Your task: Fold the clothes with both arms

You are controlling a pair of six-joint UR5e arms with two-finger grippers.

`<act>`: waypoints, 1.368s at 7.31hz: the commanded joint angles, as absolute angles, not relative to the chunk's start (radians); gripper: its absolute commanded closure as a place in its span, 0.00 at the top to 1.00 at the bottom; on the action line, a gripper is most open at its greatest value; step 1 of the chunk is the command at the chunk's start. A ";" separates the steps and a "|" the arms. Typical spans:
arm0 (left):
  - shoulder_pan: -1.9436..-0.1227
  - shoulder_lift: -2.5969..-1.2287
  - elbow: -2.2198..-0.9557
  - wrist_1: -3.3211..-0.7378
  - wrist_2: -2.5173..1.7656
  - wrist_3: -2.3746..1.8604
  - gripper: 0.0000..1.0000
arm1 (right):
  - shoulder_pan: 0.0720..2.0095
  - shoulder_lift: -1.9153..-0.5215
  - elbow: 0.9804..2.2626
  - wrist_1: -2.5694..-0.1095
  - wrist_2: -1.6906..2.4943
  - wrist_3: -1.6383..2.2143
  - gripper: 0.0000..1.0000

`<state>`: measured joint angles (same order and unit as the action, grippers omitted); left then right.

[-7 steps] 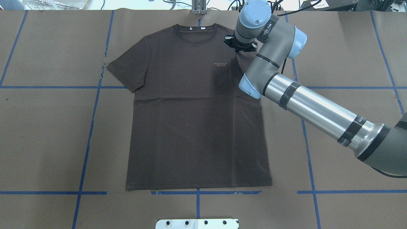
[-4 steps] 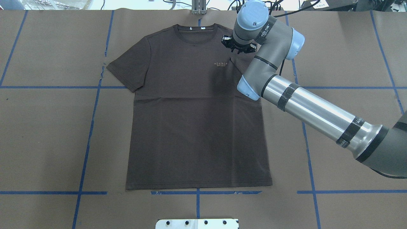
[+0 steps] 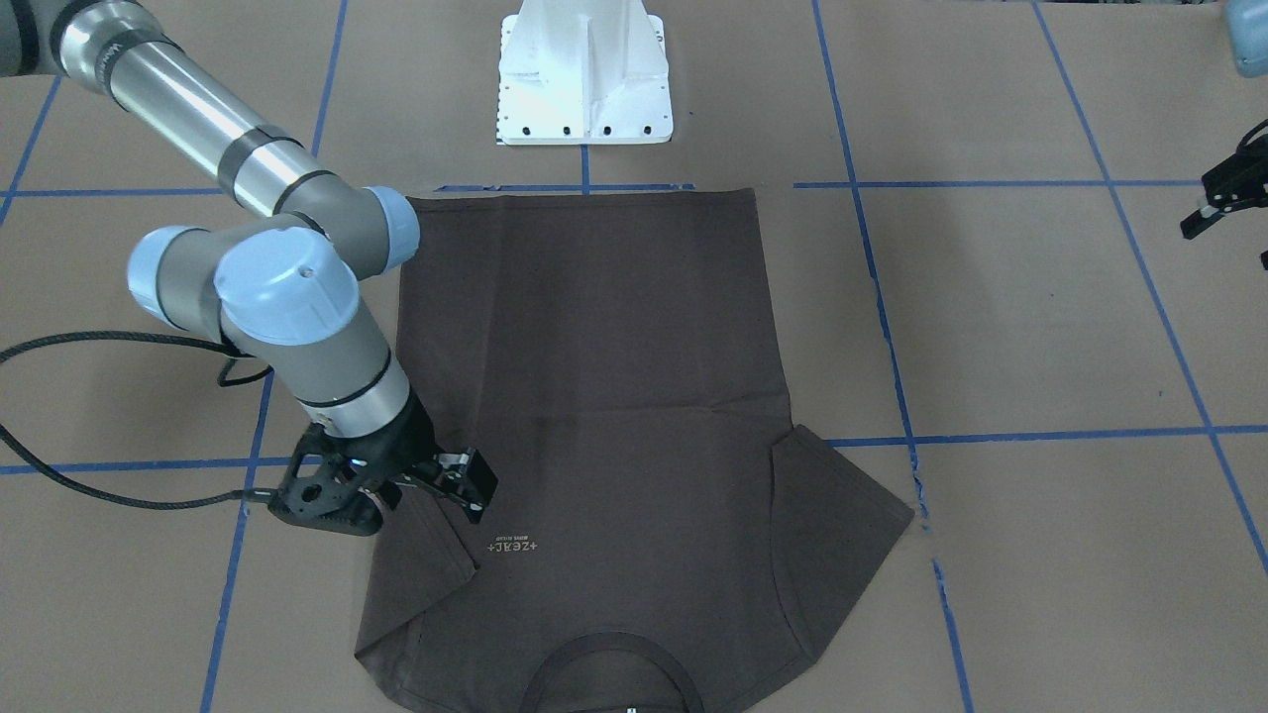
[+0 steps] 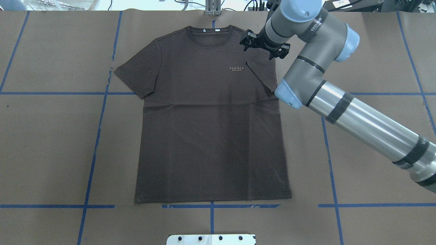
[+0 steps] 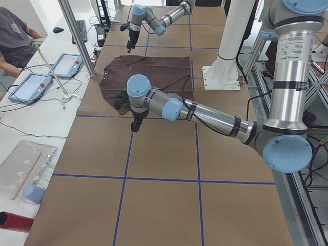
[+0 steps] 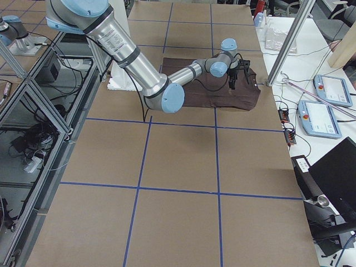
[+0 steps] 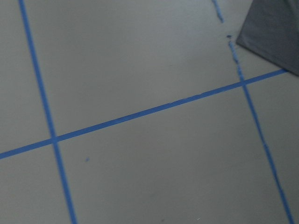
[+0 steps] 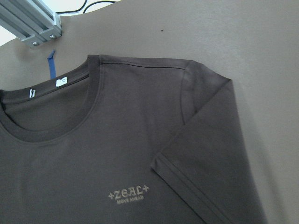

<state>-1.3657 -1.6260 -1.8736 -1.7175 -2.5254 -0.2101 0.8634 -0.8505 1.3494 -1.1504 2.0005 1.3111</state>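
Although one sleeve lies folded inward at upper right, the shirt is otherwise unfolded; right gripper jaws apart, empty; left gripper jaws indeterminate.

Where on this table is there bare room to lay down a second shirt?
The widest bare patch is the brown paper on the robot's left, beyond the dark brown T-shirt's flat sleeve; the left gripper hangs over it. The opposite side is bare but spanned by the right arm. Crowded: the shoulder under the black right gripper.
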 commanded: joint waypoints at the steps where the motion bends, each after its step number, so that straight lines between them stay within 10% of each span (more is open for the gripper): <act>1: -1.215 -1.751 -1.850 -1.746 -2.516 -0.519 1.00 | 0.967 -1.062 1.576 -1.157 2.208 1.301 1.00; 5: -0.999 -2.049 -1.481 -1.899 -2.165 -0.862 0.98 | 1.097 -1.412 1.860 -1.151 2.344 1.174 1.00; 7: -0.985 -2.139 -1.199 -2.156 -2.088 -0.949 0.85 | 1.098 -1.468 1.899 -1.149 2.336 1.161 1.00; 10: -0.905 -2.200 -1.094 -2.167 -1.979 -0.996 0.64 | 1.095 -1.476 1.898 -1.149 2.324 1.160 1.00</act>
